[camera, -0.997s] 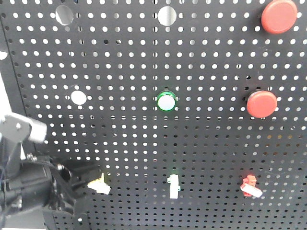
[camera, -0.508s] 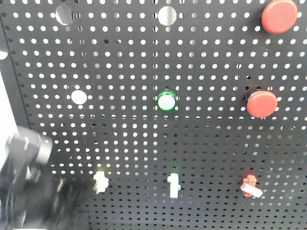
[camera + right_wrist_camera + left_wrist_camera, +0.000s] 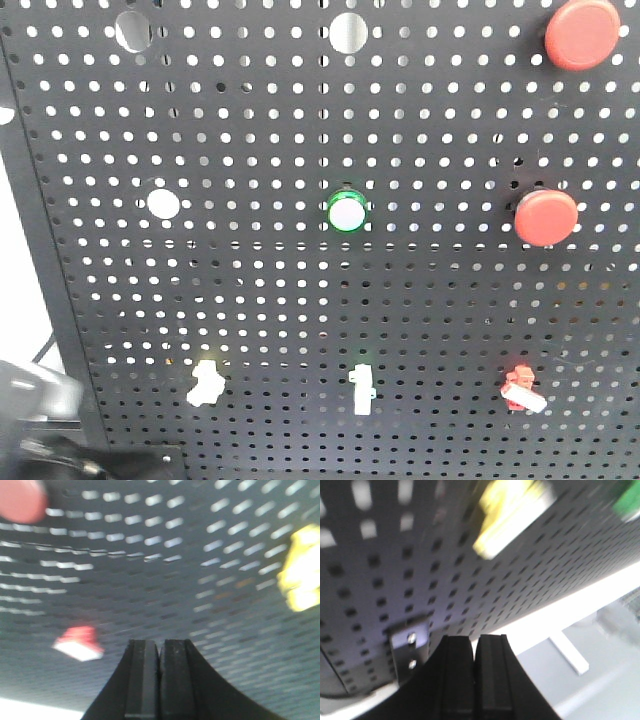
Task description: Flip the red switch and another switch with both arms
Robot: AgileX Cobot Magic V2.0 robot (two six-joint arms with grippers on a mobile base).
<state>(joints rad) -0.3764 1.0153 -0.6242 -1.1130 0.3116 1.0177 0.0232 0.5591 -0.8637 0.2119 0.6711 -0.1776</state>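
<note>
Left wrist view: left end effector pressed together, empty, below the pale yellow switch; right end effector likewise, apart from the red switch.

Bright, mostly sharp front view; soft, blurred, backlit wrist views.

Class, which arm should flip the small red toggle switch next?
Probably right: the small red toggle switch sits just ahead of the right gripper; the left gripper faces the pale yellow toggle switch.
</note>
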